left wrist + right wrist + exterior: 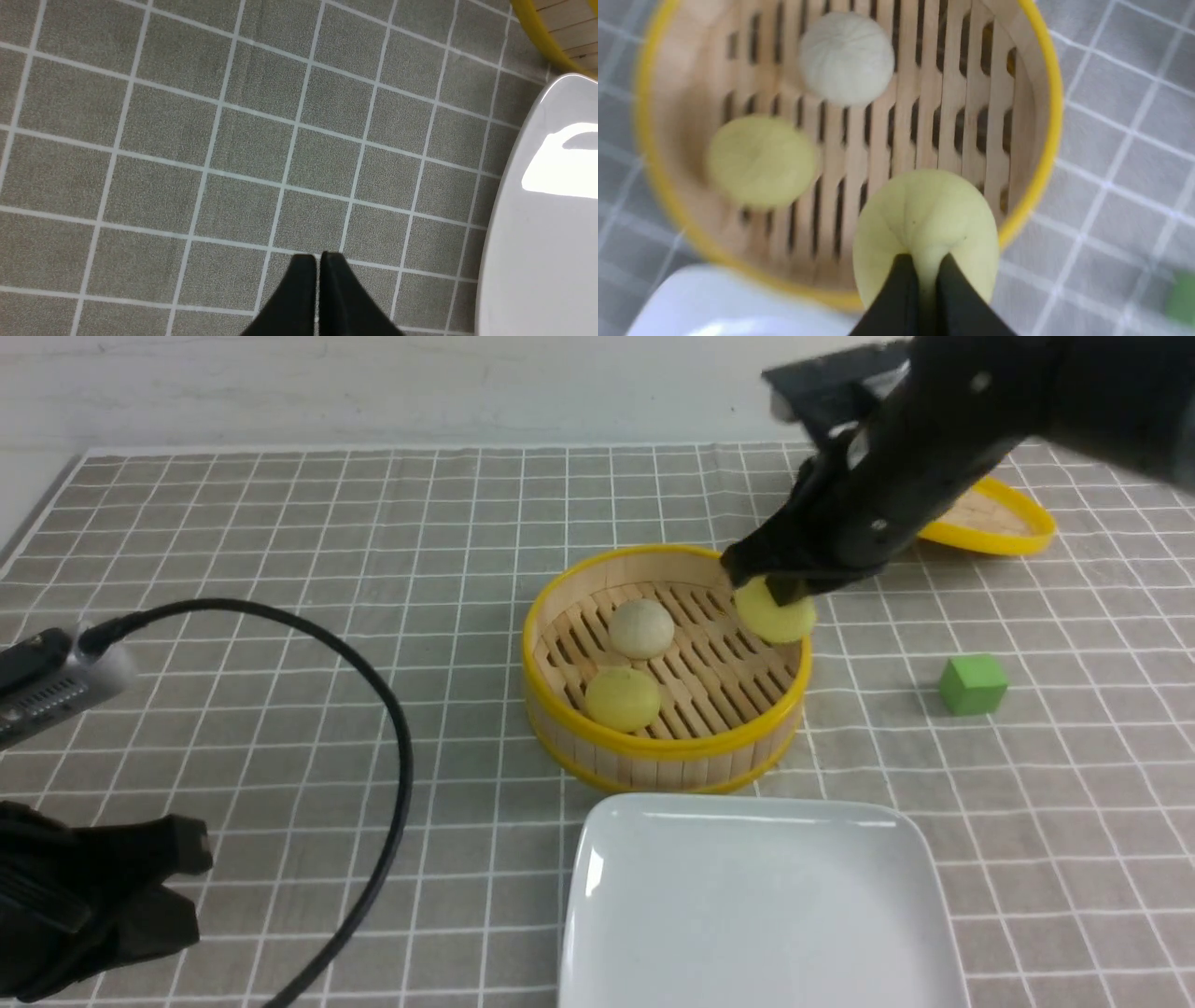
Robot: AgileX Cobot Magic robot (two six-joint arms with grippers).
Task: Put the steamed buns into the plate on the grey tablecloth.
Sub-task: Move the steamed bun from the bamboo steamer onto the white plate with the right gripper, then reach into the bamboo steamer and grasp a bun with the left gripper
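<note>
A round bamboo steamer [665, 747] holds an off-white bun [641, 627] and a pale yellow bun [623, 698]. My right gripper [780, 586] is shut on the other pale yellow bun [777, 619] and holds it above the steamer's right rim; the right wrist view shows the bun [924, 219] pinched and dented between the fingers. The white square plate [756, 905] lies on the grey tablecloth [280, 569] just in front of the steamer. My left gripper [318, 256] is shut and empty above bare cloth left of the plate [537, 242].
A green cube [972, 684] sits right of the steamer. The yellow-rimmed lid [994, 518] lies at the back right, partly behind my right arm. A black cable [373, 728] loops over the cloth at the left.
</note>
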